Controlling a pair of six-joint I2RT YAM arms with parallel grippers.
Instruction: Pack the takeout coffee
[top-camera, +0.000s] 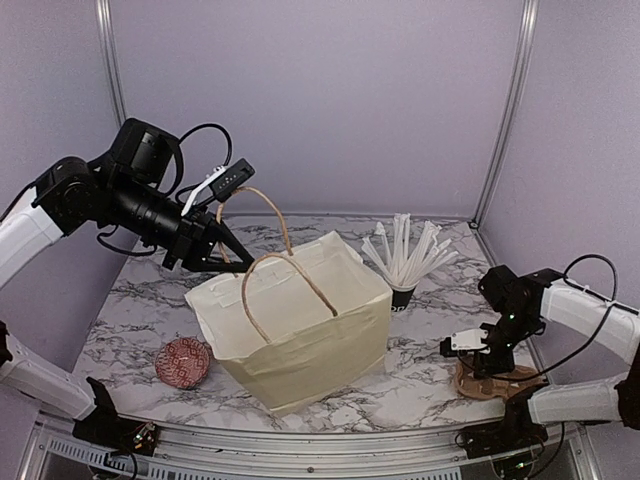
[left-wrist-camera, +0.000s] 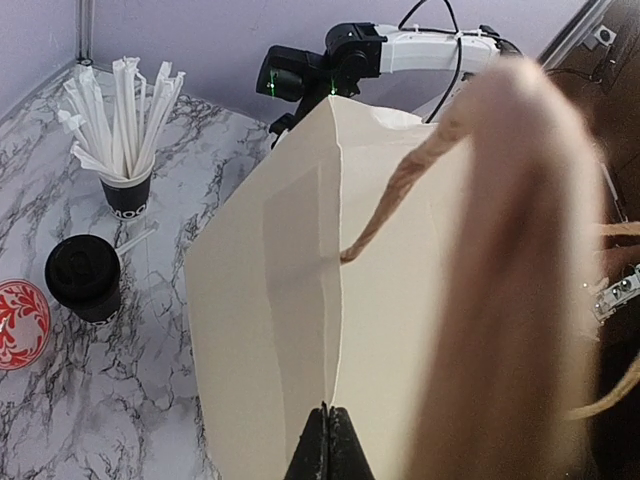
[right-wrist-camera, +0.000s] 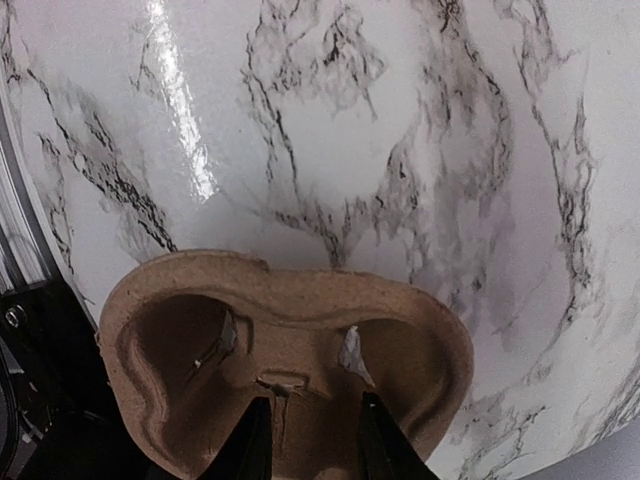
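Observation:
The takeout coffee (left-wrist-camera: 85, 275), a black cup with its black lid on, stands on the marble beyond the paper bag (left-wrist-camera: 270, 280) in the left wrist view; in the top view the bag (top-camera: 300, 330) hides it. My left gripper (top-camera: 228, 258) is shut on the bag's top rim near the middle of the back side, its jaws (left-wrist-camera: 328, 420) pinched on the paper edge. My right gripper (top-camera: 487, 365) hangs open over a brown pulp cup carrier (top-camera: 500, 385) at the front right. Its fingers (right-wrist-camera: 312, 405) straddle the middle ridge of the carrier (right-wrist-camera: 290, 290).
A black cup full of white wrapped straws (top-camera: 403, 275) stands right of the bag and shows in the left wrist view (left-wrist-camera: 125, 185). One red-and-white bowl (top-camera: 183, 361) sits front left; another (left-wrist-camera: 20, 325) lies near the coffee. A bag handle (left-wrist-camera: 500, 250) blurs close to the left camera.

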